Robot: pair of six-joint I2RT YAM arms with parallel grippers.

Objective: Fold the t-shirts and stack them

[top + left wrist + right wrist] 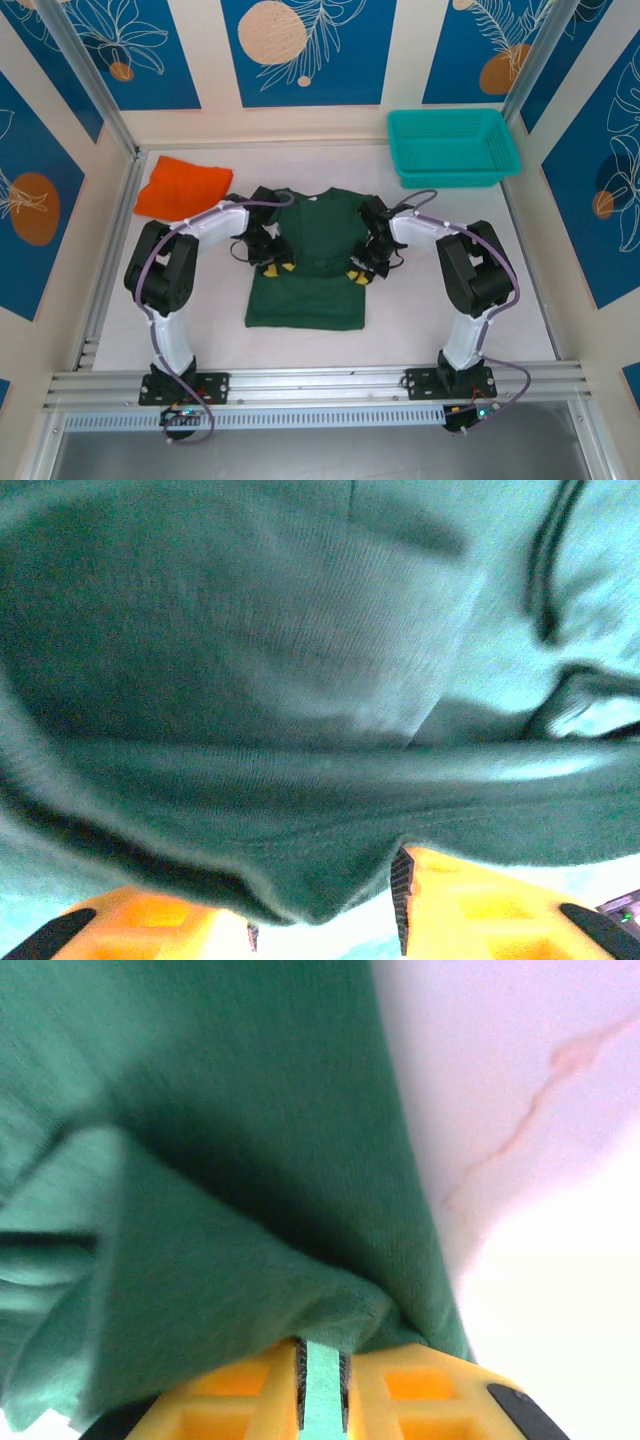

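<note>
The dark green t-shirt (305, 295) lies spread on the white table (300, 350) at the centre, collar to the back. The orange t-shirt (183, 185) lies folded flat at the back left. My left gripper (278, 266) rests on the green shirt's left side. In the left wrist view its yellow fingers (470, 900) stand apart, and a fold of green cloth (300, 810) droops loosely between them. My right gripper (357, 275) is on the shirt's right side. In the right wrist view this gripper (322, 1360) is slightly open at a loose fold of the green shirt (230, 1160).
A teal mesh basket (450, 175) stands at the back right. An aluminium rail (320, 385) runs along the near edge, and blue patterned walls close in the sides and back. Bare white table (530, 1110) lies to the right of the green shirt.
</note>
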